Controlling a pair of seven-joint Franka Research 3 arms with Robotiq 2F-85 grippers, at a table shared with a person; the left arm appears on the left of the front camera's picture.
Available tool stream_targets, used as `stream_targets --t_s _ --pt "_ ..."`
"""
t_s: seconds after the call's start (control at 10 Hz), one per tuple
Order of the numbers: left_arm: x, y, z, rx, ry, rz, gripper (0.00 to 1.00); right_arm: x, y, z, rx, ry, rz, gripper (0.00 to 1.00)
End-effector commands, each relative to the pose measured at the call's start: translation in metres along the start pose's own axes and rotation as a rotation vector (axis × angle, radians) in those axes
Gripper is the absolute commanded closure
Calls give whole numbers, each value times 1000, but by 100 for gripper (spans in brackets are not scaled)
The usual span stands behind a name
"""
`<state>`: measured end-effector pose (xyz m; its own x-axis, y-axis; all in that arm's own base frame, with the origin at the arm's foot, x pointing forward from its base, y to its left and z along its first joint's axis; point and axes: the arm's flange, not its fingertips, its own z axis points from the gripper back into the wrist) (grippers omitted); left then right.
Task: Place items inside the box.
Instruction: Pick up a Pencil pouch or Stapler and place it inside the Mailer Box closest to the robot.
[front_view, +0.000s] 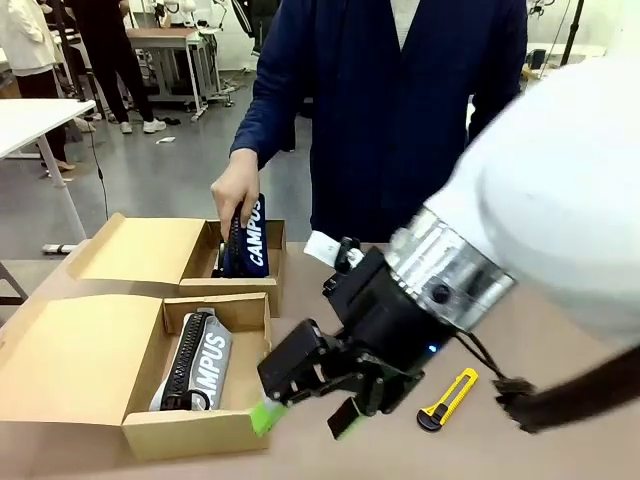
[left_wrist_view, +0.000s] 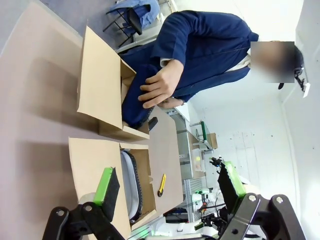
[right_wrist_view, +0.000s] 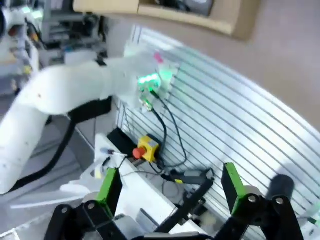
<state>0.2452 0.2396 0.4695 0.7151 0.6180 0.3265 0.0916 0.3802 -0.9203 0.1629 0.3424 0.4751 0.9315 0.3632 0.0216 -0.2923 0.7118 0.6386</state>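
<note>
A grey zip pencil case lettered "CAMPUS" lies in the near cardboard box. In the far box a person's hand holds a navy pencil case upright. On the table to the right lies a yellow-and-black utility knife. My right gripper hangs open and empty over the table, beside the near box's right front corner. My left gripper is open and empty, well away from both boxes, the hand and the knife.
Both boxes have their lids folded open to the left. The person in a dark blue jacket stands at the far edge. The right wrist view faces a white robot arm, cables and a red stop button.
</note>
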Motion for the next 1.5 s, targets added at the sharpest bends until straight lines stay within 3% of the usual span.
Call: stream_targets --t_s 0.0,0.1,0.2,0.3,0.4,0.5,0.7,0.9,1.0,1.2,1.4 --pt "1 -2 -1 -23 -14 -16 0 31 34 -21 -65 122 107 0" --pt "1 -2 -1 -23 -14 -16 0 31 34 -21 -65 122 107 0" --pt "1 -2 -1 -23 -14 -16 0 2 10 -7 -18 34 29 0" --pt "1 -2 -1 -23 -14 -16 0 22 -5 22 106 -126 -38 0" --pt "1 -2 -1 -23 -14 -16 0 15 -36 62 165 -270 -115 0" --pt "1 -2 -1 -23 -14 -16 0 -2 -79 106 239 -365 -205 0" --pt "1 -2 -1 -23 -14 -16 0 -62 -177 176 483 -424 -326 0" --pt "1 -2 -1 -23 -14 -16 0 -141 -275 222 670 -720 -546 0" --pt "1 -2 -1 -23 -14 -16 0 -172 -318 228 694 -839 -675 0" --pt "1 -2 -1 -23 -14 -16 0 -212 -375 203 787 -868 -665 0" --pt "1 -2 -1 -23 -14 -16 0 -230 -415 149 783 -669 -595 0"
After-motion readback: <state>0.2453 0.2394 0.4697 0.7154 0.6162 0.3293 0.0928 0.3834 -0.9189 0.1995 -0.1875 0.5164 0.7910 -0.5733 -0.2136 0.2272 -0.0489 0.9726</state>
